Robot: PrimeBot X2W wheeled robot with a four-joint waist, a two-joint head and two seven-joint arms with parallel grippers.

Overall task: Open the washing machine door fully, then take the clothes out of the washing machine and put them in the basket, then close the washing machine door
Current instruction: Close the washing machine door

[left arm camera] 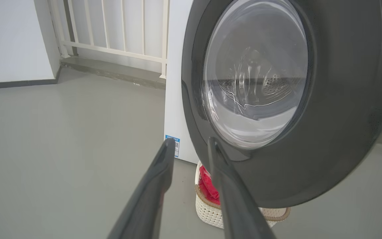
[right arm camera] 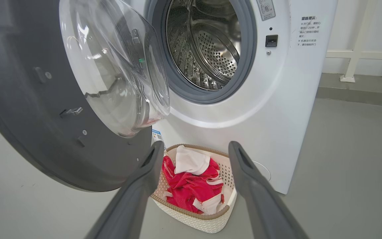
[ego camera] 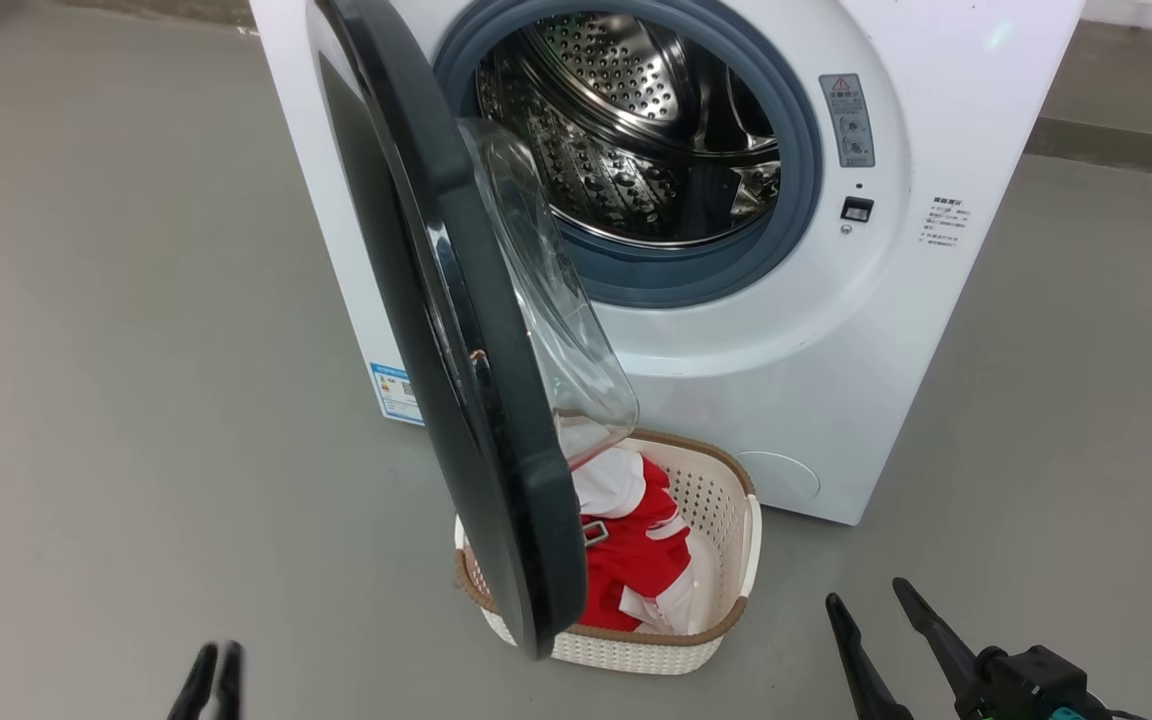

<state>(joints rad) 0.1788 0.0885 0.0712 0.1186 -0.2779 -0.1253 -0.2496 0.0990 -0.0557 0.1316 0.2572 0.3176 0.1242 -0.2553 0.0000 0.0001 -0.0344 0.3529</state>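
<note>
Narrowly parted, empty, the left gripper (left arm camera: pixel 190 142) faces the outside of the washing machine door (left arm camera: pixel 337 139); the wide-open right gripper (ego camera: pixel 867 592) faces its inside.

The washing machine (ego camera: pixel 816 400) stood on the floor (ego camera: pixel 136 400), its drum (ego camera: pixel 636 130) set back behind the front opening. The washing machine door (ego camera: pixel 456 400) hung out from the machine's left side, reaching forward over the basket (ego camera: pixel 726 500). The basket sat on the floor just before the machine, below the opening, with the clothes (ego camera: pixel 636 560) in it. The left end effector (ego camera: pixel 220 650) lay left of the door, the right end effector (ego camera: pixel 867 592) right of the basket.
</note>
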